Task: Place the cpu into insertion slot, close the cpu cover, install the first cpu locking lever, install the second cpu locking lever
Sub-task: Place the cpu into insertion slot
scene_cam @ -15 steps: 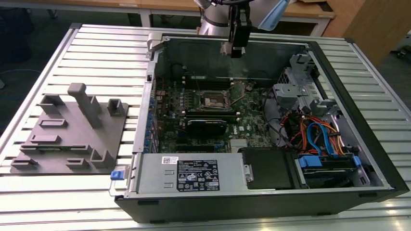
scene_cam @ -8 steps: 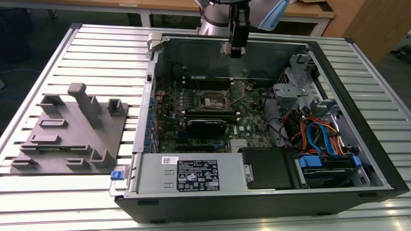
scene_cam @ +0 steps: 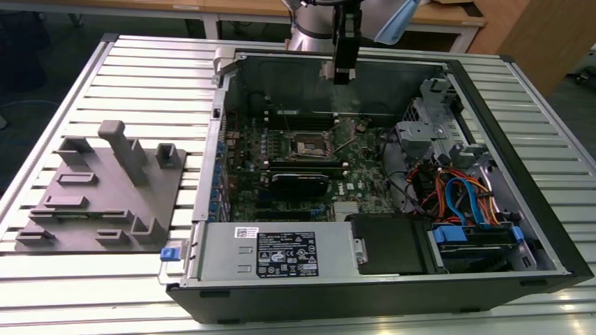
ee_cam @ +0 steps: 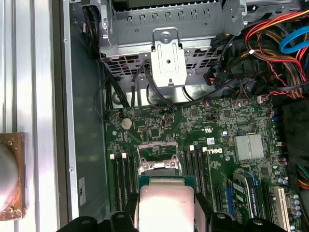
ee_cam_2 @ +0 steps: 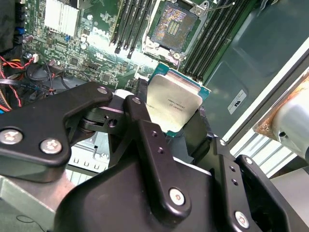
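Note:
My gripper (ee_cam_2: 170,118) is shut on the cpu (ee_cam_2: 174,102), a flat square chip with a dull silver top and a green edge, held by its sides between the black fingers (ee_cam_2: 137,113). The first wrist view has the cpu (ee_cam: 164,205) just short of the insertion slot (ee_cam: 157,162). In the second wrist view the insertion slot (ee_cam_2: 174,23) lies uncovered on the green board, its contact field bare inside a silvery rim. In the exterior view my gripper (scene_cam: 344,72) hangs above the back of the open computer case, well above the insertion slot (scene_cam: 308,144).
Long black memory slots (ee_cam_2: 130,24) flank the socket. A thin wire lever (scene_cam: 348,142) stands up beside it. A silver drive cage (scene_cam: 431,132) and coloured cables (scene_cam: 465,195) fill the case on the exterior view's right. A grey parts fixture (scene_cam: 102,202) lies outside the case.

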### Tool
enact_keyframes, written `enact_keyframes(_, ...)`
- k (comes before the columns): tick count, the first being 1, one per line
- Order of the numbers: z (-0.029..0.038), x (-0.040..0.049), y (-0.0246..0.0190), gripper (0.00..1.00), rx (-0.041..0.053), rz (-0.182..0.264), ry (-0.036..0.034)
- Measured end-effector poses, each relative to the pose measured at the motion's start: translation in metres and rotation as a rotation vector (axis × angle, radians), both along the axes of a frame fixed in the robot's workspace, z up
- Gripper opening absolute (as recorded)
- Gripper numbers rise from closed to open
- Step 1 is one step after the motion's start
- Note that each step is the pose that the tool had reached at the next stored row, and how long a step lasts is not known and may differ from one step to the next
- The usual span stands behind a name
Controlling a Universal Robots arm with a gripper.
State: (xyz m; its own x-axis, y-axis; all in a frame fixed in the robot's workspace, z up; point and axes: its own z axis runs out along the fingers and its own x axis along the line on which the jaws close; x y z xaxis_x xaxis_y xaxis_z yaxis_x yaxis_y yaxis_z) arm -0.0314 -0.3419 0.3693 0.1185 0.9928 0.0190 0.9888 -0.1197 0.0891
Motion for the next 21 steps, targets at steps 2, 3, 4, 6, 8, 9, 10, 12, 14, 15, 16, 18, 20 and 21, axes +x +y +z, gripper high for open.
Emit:
enact_keyframes(2,0.0,0.0,0.0,0.54,0.0,0.0,0.0)
enact_keyframes(3,0.0,0.0,0.0,0.54,0.0001,0.0,0.0)
enact_keyframes(4,0.0,0.0,0.0,0.54,0.0,0.0,0.0)
enact_keyframes(6,0.0,0.0,0.0,0.54,0.0,-0.001,0.0)
enact_keyframes(8,0.0,0.0,0.0,0.54,0.0,-0.002,0.0)
enact_keyframes(9,0.0,0.0,0.0,0.54,0.0,-0.003,0.0)
enact_keyframes(10,0.0,0.0,0.0,0.54,0.0,-0.004,0.0)
enact_keyframes(12,0.0,0.0,0.0,0.54,0.0,-0.007,0.0)
enact_keyframes(14,0.0,0.0,0.0,0.54,0.0001,-0.013,0.0)
enact_keyframes(15,0.0,0.0,0.0,0.54,0.0,-0.016,0.0)
enact_keyframes(16,0.0,0.0,0.0,0.54,0.0,-0.02,0.0)
enact_keyframes(18,0.0,0.0,0.0,0.54,0.0,-0.025,0.0001)
enact_keyframes(20,0.0,0.0,0.0,0.54,0.0,-0.025,0.0001)
enact_keyframes(21,0.0,0.0,0.0,0.54,0.0,-0.025,0.0)
